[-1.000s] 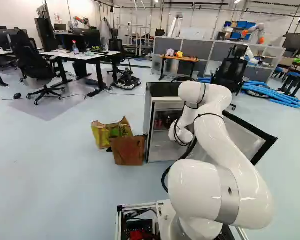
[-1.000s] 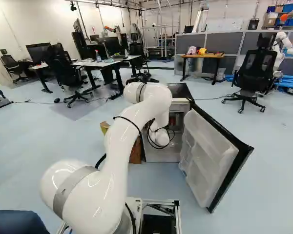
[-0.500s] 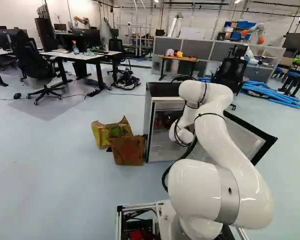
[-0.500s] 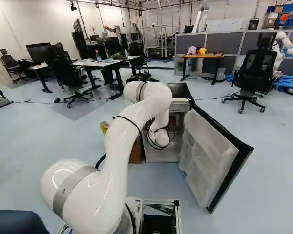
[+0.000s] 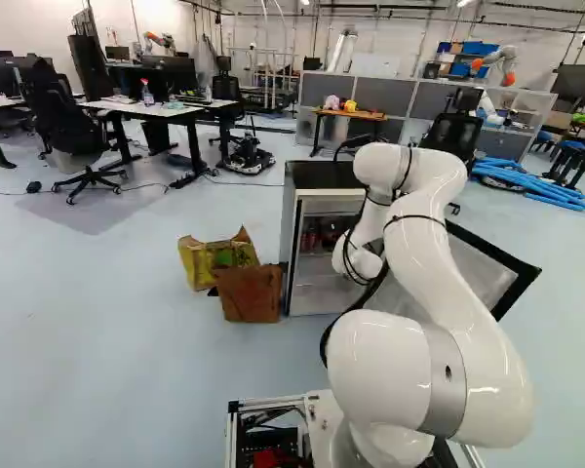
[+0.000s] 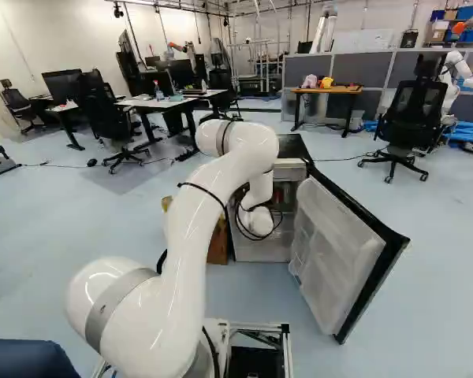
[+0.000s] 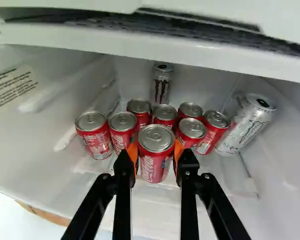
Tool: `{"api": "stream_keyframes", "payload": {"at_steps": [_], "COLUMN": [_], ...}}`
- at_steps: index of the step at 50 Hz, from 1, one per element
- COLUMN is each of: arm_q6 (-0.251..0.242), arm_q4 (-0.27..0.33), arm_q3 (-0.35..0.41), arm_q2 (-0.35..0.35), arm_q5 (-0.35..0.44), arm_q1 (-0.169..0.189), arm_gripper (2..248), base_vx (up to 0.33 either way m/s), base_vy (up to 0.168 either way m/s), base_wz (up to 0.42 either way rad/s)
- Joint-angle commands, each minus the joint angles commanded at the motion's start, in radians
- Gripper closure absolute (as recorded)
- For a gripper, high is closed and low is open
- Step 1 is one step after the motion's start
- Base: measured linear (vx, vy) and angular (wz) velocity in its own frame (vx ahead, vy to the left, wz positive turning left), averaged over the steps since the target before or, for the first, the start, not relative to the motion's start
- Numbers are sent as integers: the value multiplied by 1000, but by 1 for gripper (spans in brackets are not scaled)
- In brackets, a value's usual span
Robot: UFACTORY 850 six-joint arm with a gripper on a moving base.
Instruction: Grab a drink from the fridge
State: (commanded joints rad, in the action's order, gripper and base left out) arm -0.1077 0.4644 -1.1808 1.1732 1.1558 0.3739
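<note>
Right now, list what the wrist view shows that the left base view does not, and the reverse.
Only the wrist view: the tool, its fingers shut on the front red can, and two silver cans, one upright, one leaning.

Only the left base view: the fridge's black top, its open door, the white arm and blue tubes beyond.

Both: the fridge's inside and red contents, clear as cans only in the wrist view.

A brown bag [image 5: 250, 294] is by a yellow bag [image 5: 201, 259]. A pink toy [image 6: 310, 81] sits on a small table [image 6: 340, 90].
</note>
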Motion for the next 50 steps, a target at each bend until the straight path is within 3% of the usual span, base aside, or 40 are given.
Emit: {"api": "stream_keyframes", "payload": {"at_steps": [18, 37, 50], "arm_q6": [0, 0, 0], "arm_q4": [-3, -93, -94], "arm_q3": [137, 279, 373], "arm_q2": [-109, -227, -308], "arm_q5": [0, -9, -9], "arm_q1": [17, 39, 51], "arm_gripper": [157, 157, 157], "base_vx": [0, 0, 0], "base_vy": [0, 0, 0], "base_wz": [0, 0, 0]}}
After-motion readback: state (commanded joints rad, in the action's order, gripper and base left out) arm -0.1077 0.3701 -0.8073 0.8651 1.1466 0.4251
